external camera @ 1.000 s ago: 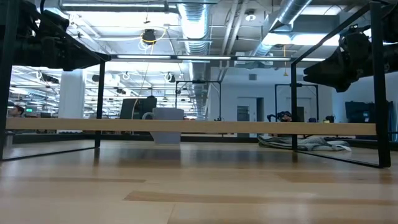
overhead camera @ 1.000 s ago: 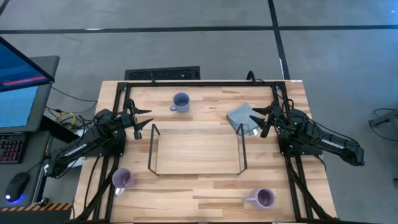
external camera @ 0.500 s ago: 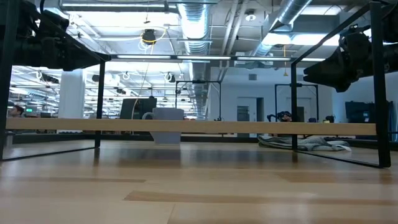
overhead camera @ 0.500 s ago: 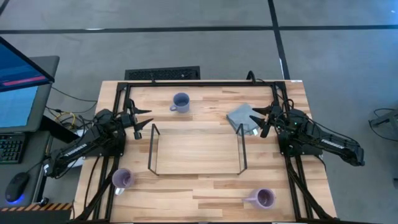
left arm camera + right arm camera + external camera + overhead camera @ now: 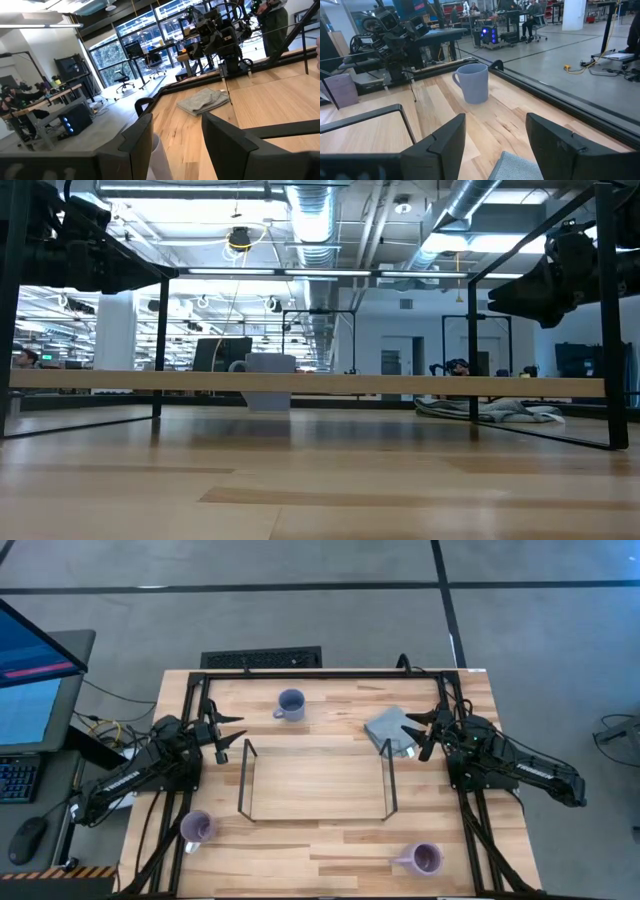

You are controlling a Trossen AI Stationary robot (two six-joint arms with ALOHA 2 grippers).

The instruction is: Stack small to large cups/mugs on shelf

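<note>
A blue-grey mug (image 5: 290, 704) stands upright on its base near the table's far edge, also in the right wrist view (image 5: 472, 82). Two lavender mugs stand near the near edge, one at the left (image 5: 196, 828) and one at the right (image 5: 425, 859). The shelf (image 5: 315, 780), a light wood board between black wire end frames, sits at the table's middle; the low view shows its board (image 5: 300, 382) edge-on. My left gripper (image 5: 228, 732) hovers open left of the shelf. My right gripper (image 5: 425, 733) hovers open right of it, over a folded grey cloth (image 5: 392, 730).
A black metal frame (image 5: 320, 673) runs around the table. The grey cloth (image 5: 202, 101) lies flat between the shelf's right end frame and my right gripper. A monitor (image 5: 35, 670) and a keyboard stand off the table's left side. Bare wood lies between the shelf and the near mugs.
</note>
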